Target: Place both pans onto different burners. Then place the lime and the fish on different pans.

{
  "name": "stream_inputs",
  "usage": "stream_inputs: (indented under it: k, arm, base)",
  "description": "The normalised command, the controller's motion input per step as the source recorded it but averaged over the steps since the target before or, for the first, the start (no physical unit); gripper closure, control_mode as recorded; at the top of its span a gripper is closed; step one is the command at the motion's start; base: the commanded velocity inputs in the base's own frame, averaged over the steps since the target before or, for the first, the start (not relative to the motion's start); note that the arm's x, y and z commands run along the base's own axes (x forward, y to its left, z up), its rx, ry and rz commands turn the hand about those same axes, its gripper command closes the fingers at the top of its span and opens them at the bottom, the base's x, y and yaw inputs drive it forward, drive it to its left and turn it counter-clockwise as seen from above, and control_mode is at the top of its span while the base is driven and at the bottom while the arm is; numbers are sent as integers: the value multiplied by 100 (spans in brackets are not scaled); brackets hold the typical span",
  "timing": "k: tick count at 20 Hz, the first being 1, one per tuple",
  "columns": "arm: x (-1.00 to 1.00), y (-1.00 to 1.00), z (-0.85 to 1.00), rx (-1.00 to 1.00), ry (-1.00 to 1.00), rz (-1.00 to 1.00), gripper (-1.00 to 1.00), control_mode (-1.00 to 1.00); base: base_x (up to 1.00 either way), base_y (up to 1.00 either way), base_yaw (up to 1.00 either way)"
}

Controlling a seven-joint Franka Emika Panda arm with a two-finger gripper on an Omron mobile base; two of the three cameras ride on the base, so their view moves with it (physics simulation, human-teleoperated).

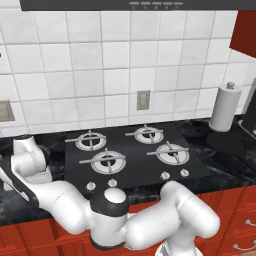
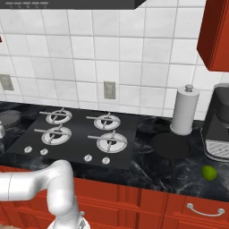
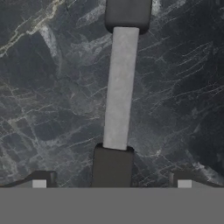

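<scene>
1. Hand view: the gripper (image 3: 111, 184) hangs over the dark veined marble worktop (image 3: 52, 109). Its fingers (image 3: 39, 183) are spread wide, one on either side of a long pan handle (image 3: 119, 87), and grip nothing. The handle has a pale grey middle and dark ends. It runs straight away from the fingers and lies flat on the stone.
2. Left base view: the white arm (image 1: 150, 225) rises at the lower right and folds across to the far left, where its hand points down at the worktop beside the cooktop (image 1: 130, 170).
3. Right base view: the lime (image 2: 209, 172) lies near the front edge of the worktop on the far right, just ahead of a grey appliance (image 2: 218, 125).
4. Right base view: the black pan (image 2: 173, 144) sits on the worktop right of the cooktop, its handle pointing to the front. It is near the lime but apart from it.
5. Right base view: at the far left edge a grey-black pan (image 2: 9, 118) rests on the worktop, left of the cooktop.
6. Both base views: silver knobs (image 2: 96, 159) line the cooktop's front edge, and behind them the four burners (image 2: 112, 141) carry nothing.
7. A white paper-towel roll (image 2: 184, 112) stands upright behind the black pan.
8. Farther back are a white tiled wall (image 1: 115, 55) with an outlet plate (image 1: 143, 100), red cabinets (image 2: 214, 36) above and red drawers (image 2: 197, 208) below.
</scene>
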Motion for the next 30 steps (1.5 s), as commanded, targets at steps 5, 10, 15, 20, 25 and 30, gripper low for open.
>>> stream_inputs:
  k: [5,10,15,20,25,30]
  arm:
    - [7,9,-12,0,0,0,-100,-100]
    - [3,0,-24,0,0,0,-100,-100]
    - [1,0,-10,0,0,0,100,-100]
    - [0,0,0,0,0,0,100,-100]
    - [0,0,0,0,0,0,100,-100]
    - [0,0,1,0,0,0,100,-100]
  base:
    - [0,0,0]
    - [0,0,0]
    - [0,0,0]
    - [0,0,0]
    - [0,0,0]
    - [0,0,0]
